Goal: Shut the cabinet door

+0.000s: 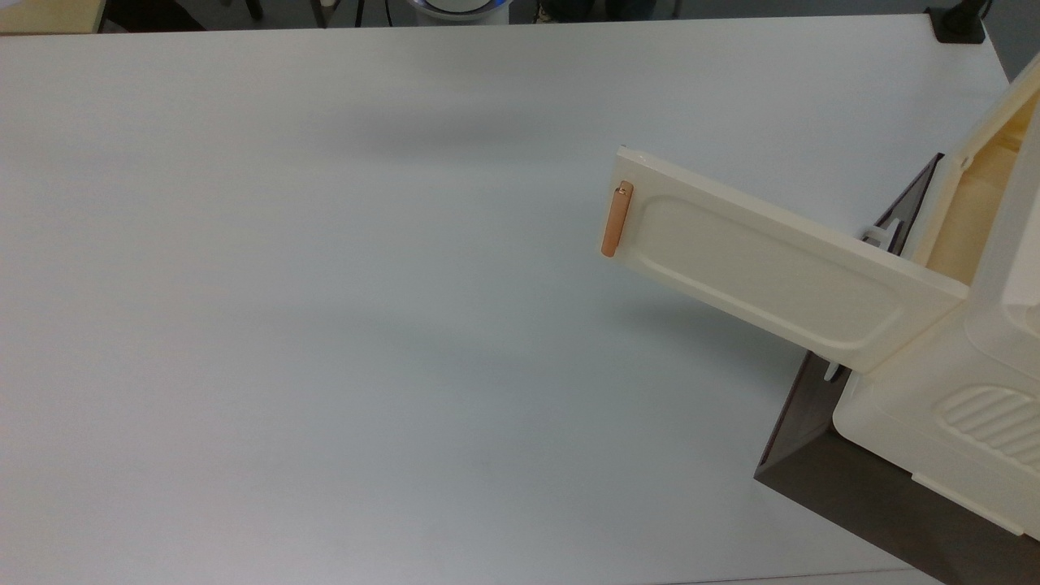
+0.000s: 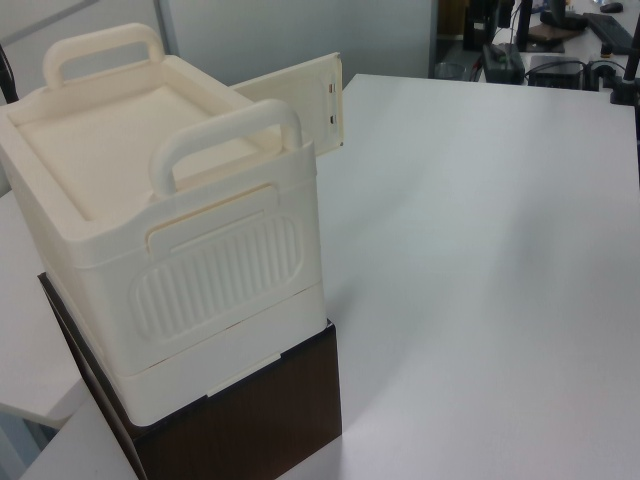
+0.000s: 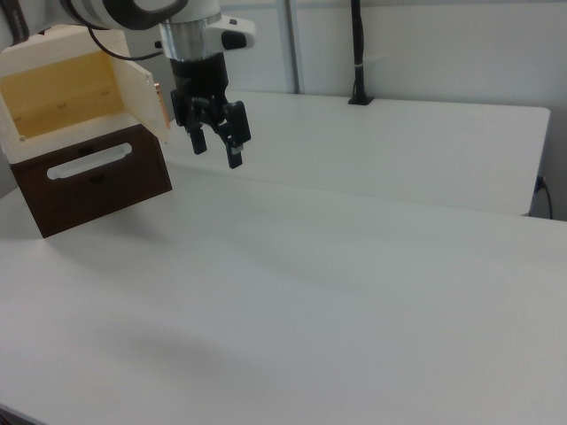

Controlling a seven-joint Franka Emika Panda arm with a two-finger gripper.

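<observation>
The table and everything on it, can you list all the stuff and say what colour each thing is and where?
table: one, white, under everything.
cabinet: one, cream, two loop handles on top, standing on the dark box.
cabinet door: one, cream, swung open over the table.
door handle: one, copper-orange, at the door's free end.
dark box: one, dark brown, white loop handle on its front, beneath the cabinet.
gripper: one, black, open, in the air beside the open door.
</observation>
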